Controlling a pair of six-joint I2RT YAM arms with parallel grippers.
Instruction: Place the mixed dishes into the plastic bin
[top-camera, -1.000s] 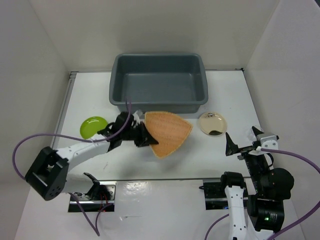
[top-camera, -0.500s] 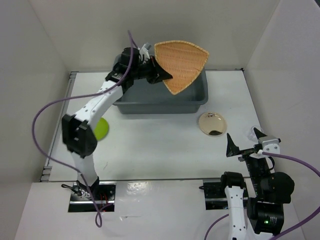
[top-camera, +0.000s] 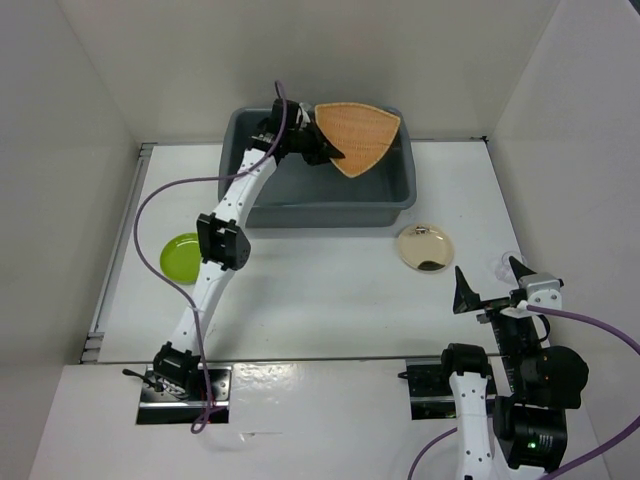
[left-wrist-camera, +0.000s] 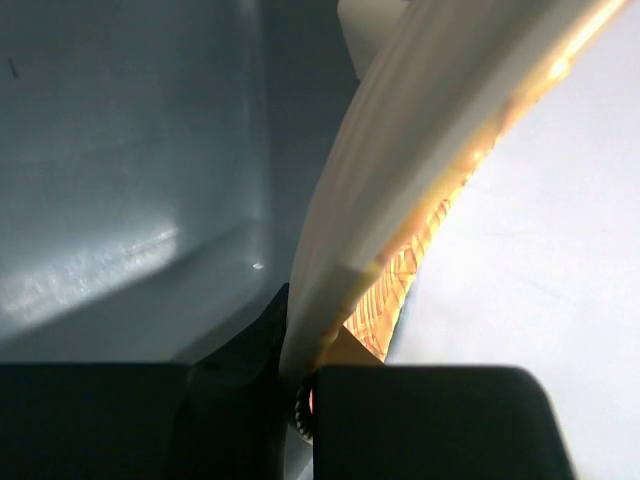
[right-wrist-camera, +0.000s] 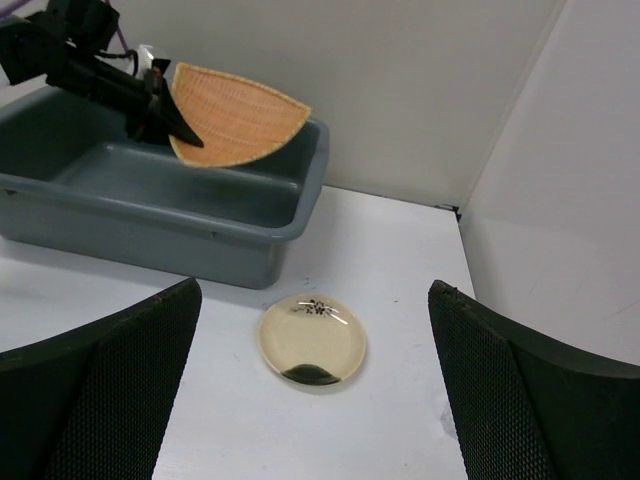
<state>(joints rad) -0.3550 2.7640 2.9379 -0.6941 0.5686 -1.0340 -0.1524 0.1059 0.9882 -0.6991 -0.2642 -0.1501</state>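
Note:
My left gripper (top-camera: 318, 143) is shut on the narrow end of the fan-shaped woven basket tray (top-camera: 360, 135) and holds it tilted over the dark grey plastic bin (top-camera: 400, 205), above its right half. The left wrist view shows the tray's edge (left-wrist-camera: 400, 200) pinched between the jaws, with the bin's inside (left-wrist-camera: 120, 180) to the left. My right gripper (right-wrist-camera: 315, 400) is open and empty, near the front right. The cream-gold plate (top-camera: 425, 248) lies on the table before the bin's right corner, also in the right wrist view (right-wrist-camera: 312, 340). The lime-green plate (top-camera: 180, 254) lies at the left. A small clear cup (top-camera: 497, 266) stands at the right.
White walls enclose the table on the left, back and right. The left arm's purple cable (top-camera: 165, 200) loops over the left side. The bin stands against the back wall (right-wrist-camera: 400, 90).
My left arm lifted the woven tray off the table in front of the bin, swung it up and back, and has now lowered it over the bin's right half. The right arm barely moved.

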